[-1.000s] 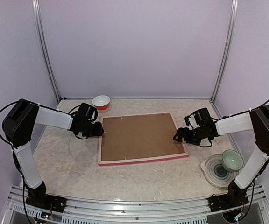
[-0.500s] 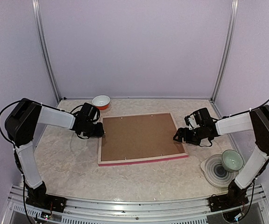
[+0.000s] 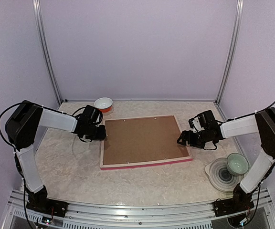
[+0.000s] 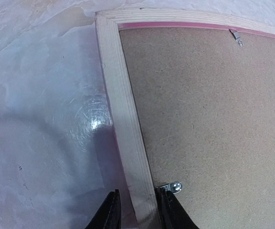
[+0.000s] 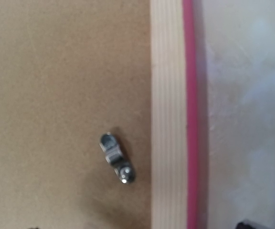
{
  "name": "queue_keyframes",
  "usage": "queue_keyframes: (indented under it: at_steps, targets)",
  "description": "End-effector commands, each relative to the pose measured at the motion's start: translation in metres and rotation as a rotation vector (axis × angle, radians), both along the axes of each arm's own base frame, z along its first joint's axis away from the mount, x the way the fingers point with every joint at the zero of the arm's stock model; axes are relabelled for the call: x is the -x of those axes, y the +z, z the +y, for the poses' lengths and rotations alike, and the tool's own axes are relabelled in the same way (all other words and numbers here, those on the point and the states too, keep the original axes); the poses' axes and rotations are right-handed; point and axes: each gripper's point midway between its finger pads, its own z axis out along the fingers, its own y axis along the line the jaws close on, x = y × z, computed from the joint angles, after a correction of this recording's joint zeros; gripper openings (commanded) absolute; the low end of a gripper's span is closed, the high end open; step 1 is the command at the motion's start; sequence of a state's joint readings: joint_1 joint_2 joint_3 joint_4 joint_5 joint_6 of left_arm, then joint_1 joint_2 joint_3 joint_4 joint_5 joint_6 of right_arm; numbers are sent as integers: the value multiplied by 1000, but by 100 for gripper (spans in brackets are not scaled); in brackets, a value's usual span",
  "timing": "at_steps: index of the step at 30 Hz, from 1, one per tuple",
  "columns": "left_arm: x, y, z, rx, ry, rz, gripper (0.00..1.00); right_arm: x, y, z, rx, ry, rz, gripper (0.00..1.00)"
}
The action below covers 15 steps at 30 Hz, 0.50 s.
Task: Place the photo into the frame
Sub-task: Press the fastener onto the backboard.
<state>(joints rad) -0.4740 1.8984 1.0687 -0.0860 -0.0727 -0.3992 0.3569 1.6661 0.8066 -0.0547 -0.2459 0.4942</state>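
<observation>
The frame lies face down mid-table, pale wood back up and a pink edge showing. A brown backing board fills it. The photo is hidden. My left gripper is at the frame's left rail. Its fingers straddle the rail, narrowly open, with a small gap on the outer side. The inner finger is next to a metal clip. My right gripper hovers over the right rail, wide open and empty. Another clip lies beneath it.
An orange-and-white bowl stands behind the frame's far left corner. A green bowl rests on a round glass plate at the near right. Metal posts and walls enclose the table's sides and back.
My left gripper has stayed at the frame's left rail and its jaws have narrowed. The right arm and the frame have not moved.
</observation>
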Motion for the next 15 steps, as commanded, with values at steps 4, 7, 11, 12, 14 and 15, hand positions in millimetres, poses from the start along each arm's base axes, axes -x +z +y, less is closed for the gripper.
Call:
queue_keyframes:
  at_steps: [4,7,11,12,14,15]
  targets:
    - [0,9,2,29,11,-17,33,0,-7,-5,14,-12,16,88]
    - [-2,15,0,62,7,-26,33,0,-7,-5,13,-11,16,88]
    - [-6,15,-3,92,7,-23,34,0,-8,-5,13,-11,18,88]
    - [-5,14,-6,106,-5,-15,34,0,-8,-5,13,-11,19,88]
    - [-5,12,-9,119,-13,-10,35,0,-9,-5,13,-12,20,88]
    - [-6,13,-9,122,-11,-13,35,0,-9,-6,14,-12,20,88]
